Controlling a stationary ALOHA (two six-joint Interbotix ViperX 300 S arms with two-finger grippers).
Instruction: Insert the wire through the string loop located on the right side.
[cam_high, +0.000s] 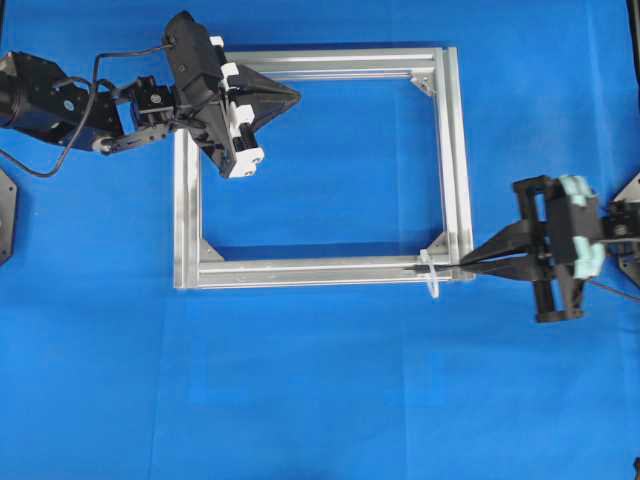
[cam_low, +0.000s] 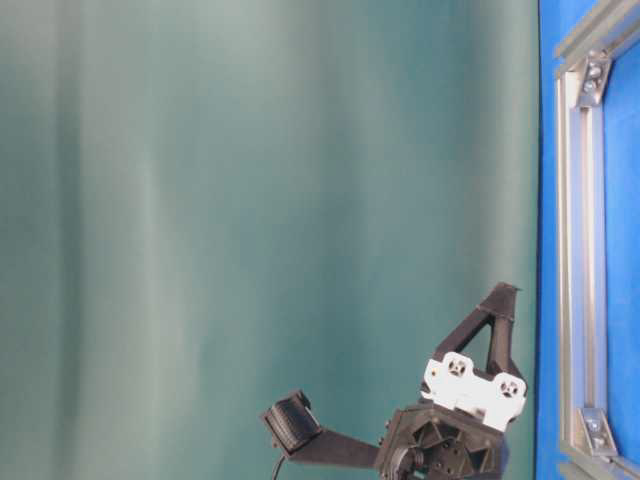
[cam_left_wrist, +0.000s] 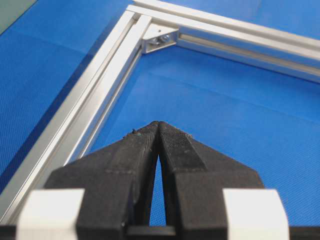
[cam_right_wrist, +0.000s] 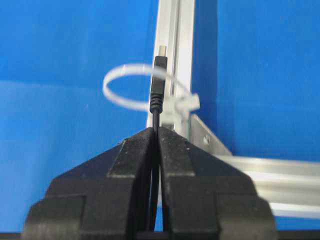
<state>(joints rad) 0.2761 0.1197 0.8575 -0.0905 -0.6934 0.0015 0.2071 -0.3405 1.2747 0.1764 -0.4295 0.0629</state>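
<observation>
The right gripper (cam_right_wrist: 156, 131), clamped on the wire (cam_right_wrist: 158, 85), is threading its plug through the string loop (cam_right_wrist: 125, 72); next it needs a straight push along the frame (cam_right_wrist: 172, 30), while the left gripper (cam_left_wrist: 158, 125) rests closed and empty.

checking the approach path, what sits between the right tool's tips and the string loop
Only the wire itself: its short black plug sticks out of the shut right tool and crosses the string loop, as the right wrist view shows. Nothing else intervenes.
</observation>
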